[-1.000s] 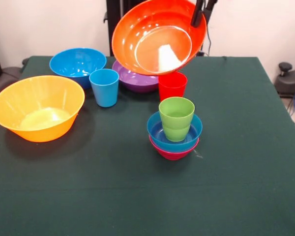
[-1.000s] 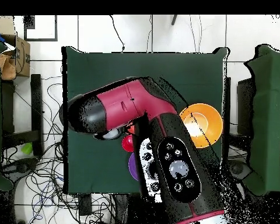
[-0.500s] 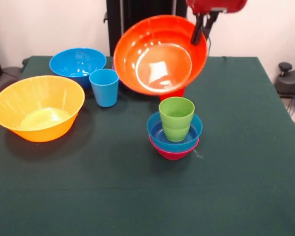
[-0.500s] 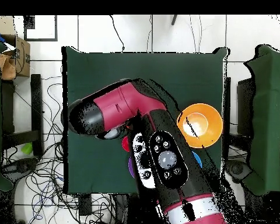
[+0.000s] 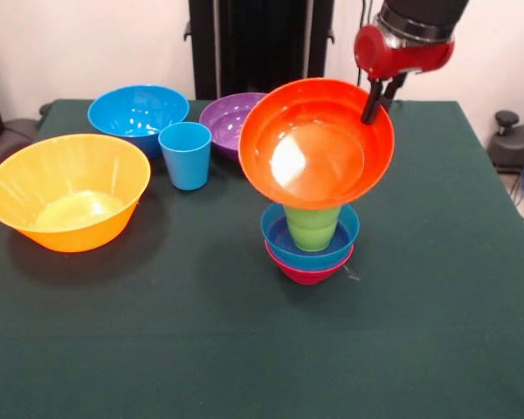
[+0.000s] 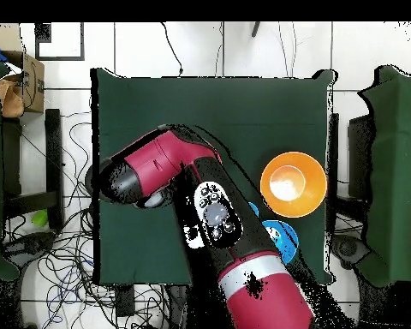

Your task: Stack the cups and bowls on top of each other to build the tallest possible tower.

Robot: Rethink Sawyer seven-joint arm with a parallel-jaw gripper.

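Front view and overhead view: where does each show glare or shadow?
Front view: bright glare inside the tilted red-orange bowl and soft shadow beside the yellow-orange bowl. Overhead view: a pale highlight in the yellow-orange bowl; the arm hides the stack.

A dark green desk is seen. Resting directly on it are a yellow-orange bowl, a large blue bowl, a light blue cup, a purple bowl and a small magenta bowl.
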